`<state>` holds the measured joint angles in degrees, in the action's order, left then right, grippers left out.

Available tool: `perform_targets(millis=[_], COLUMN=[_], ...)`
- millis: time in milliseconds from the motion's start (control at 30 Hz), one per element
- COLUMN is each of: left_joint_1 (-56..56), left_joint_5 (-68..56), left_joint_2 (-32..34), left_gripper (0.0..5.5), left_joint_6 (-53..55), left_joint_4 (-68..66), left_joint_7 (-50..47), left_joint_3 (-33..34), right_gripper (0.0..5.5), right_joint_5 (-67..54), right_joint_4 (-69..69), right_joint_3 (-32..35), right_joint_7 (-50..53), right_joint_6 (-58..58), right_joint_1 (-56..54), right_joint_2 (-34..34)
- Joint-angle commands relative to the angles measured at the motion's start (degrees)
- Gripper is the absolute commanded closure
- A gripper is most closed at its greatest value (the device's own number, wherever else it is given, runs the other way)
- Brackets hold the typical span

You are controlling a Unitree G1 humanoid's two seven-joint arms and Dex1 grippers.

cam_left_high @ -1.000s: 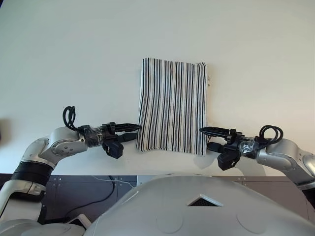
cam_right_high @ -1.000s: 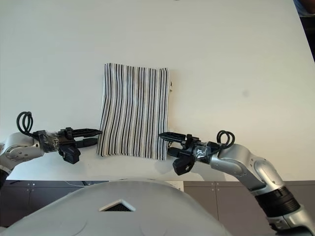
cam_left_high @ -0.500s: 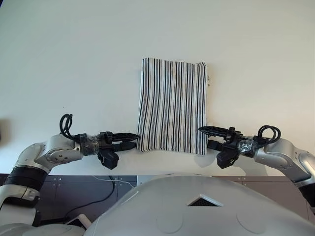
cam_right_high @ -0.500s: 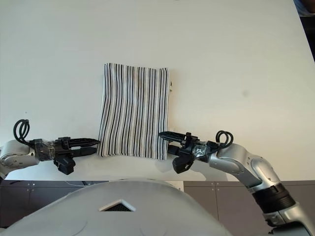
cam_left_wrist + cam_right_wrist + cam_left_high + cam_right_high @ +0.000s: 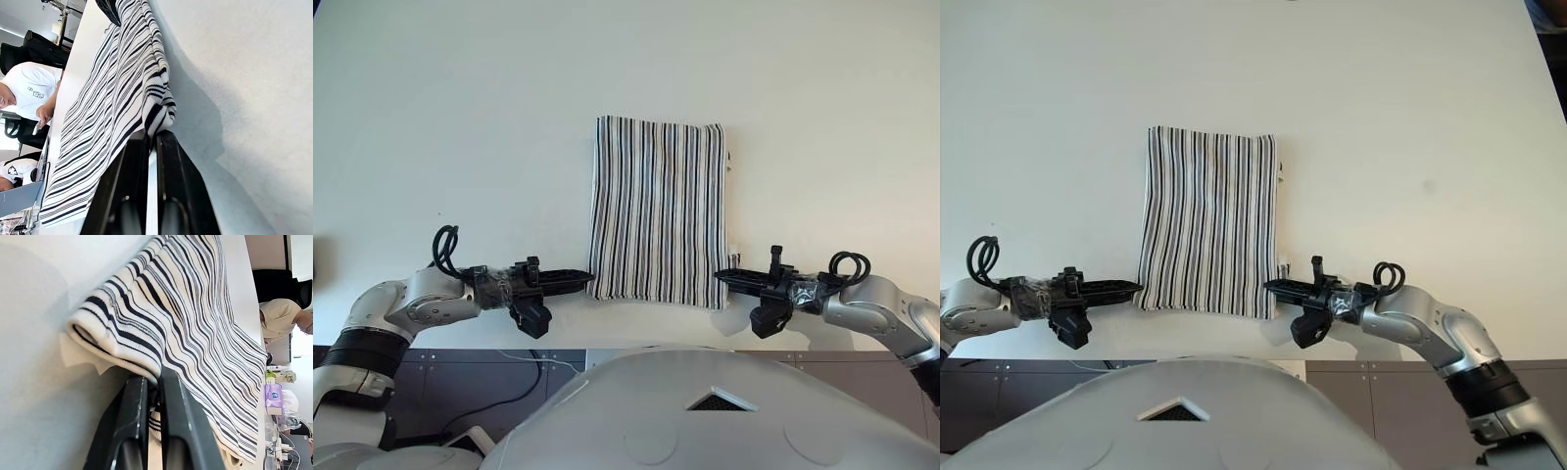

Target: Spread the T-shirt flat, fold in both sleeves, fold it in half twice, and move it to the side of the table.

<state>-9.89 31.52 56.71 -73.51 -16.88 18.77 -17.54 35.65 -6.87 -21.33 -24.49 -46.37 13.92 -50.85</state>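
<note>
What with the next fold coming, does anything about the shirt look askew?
Mostly tidy: a white flap pokes out from under the striped T-shirt at its near right corner, by the right gripper.

wide white table (image 5: 460,117) around t-shirt (image 5: 656,211)

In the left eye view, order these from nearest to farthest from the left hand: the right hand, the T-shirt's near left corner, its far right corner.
1. Near left corner of the T-shirt: at the left hand.
2. Right hand: across the near edge, rightward.
3. Far right corner: diagonally opposite, far side.
</note>
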Motion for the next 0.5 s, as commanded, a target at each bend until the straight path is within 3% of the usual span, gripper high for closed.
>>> perform_targets(millis=[33,267,367,500], left_joint_1=[-1.8,-6.4,-12.6,-18.9], left_joint_5=[-1.6,-21.0,-25.3,-44.7], left_joint_2=[-1.6,6.2,11.5,16.1], left_gripper=[5.40,5.40,5.40,5.40], left_joint_6=[7.4,20.4,23.2,38.2], left_joint_4=[2.4,14.8,20.0,33.5], left_joint_7=[5.4,18.1,21.1,22.0], left_joint_3=[-4.1,-8.0,-7.3,-3.3], right_gripper=[5.39,5.39,5.39,5.39], right_joint_5=[-7.4,-24.6,-37.6,-52.8], right_joint_4=[-2.6,-10.6,-17.0,-24.9], right_joint_3=[-0.2,1.0,2.2,8.1], right_joint_7=[-5.7,-16.9,-21.7,-22.7], right_joint_6=[4.7,14.5,20.6,31.6], right_joint_1=[0.6,5.4,11.8,14.6], right_joint_2=[-0.8,-5.6,-10.2,-12.0])
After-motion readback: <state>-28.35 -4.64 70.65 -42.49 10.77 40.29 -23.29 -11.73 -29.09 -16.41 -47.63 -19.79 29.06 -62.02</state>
